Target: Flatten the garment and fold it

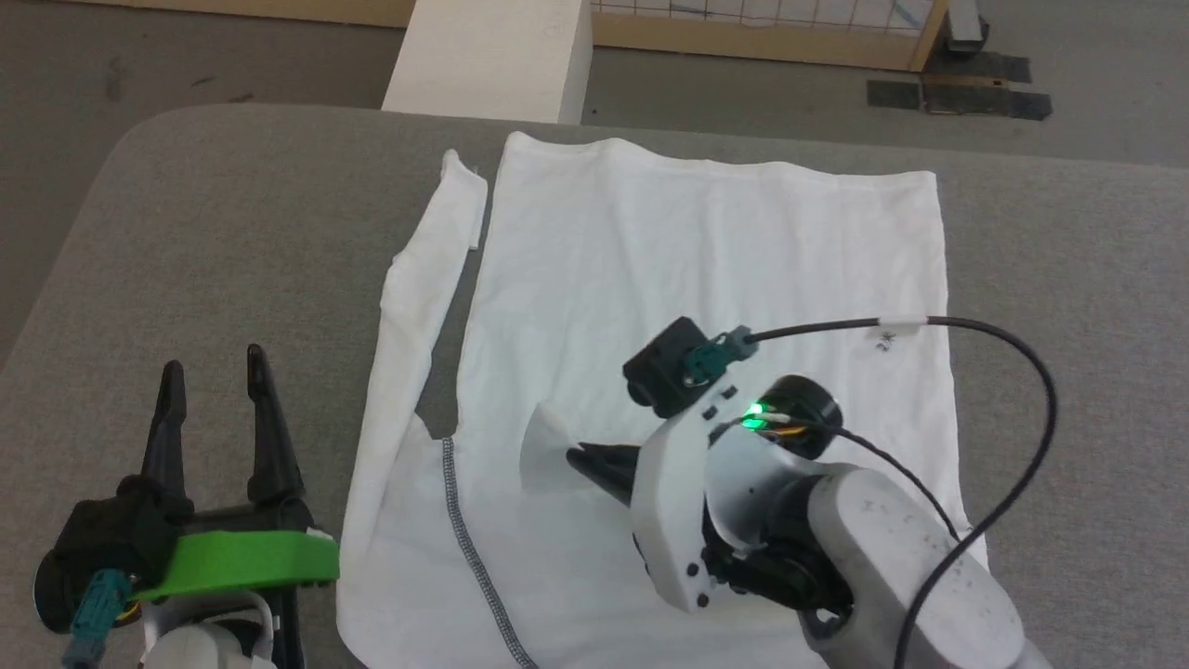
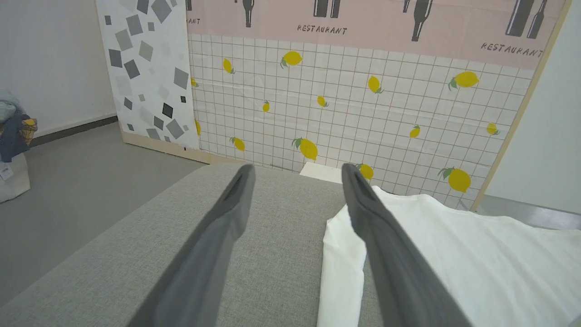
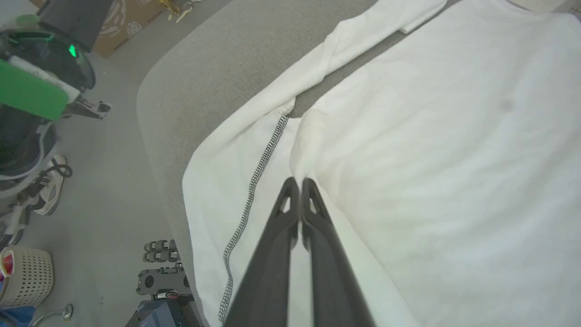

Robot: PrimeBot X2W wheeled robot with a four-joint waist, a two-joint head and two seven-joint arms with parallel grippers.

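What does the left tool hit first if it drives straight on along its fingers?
Probably nothing close: the left tool points along bare grey cushion, with the garment lying to its right. The lemon-printed panel stands beyond, depth unclear.

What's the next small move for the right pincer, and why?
Probably open the right pincer to let go: it is shut on a small raised fold of the garment, which otherwise lies flat. The left pincer hangs open over the grey surface, off the cloth.
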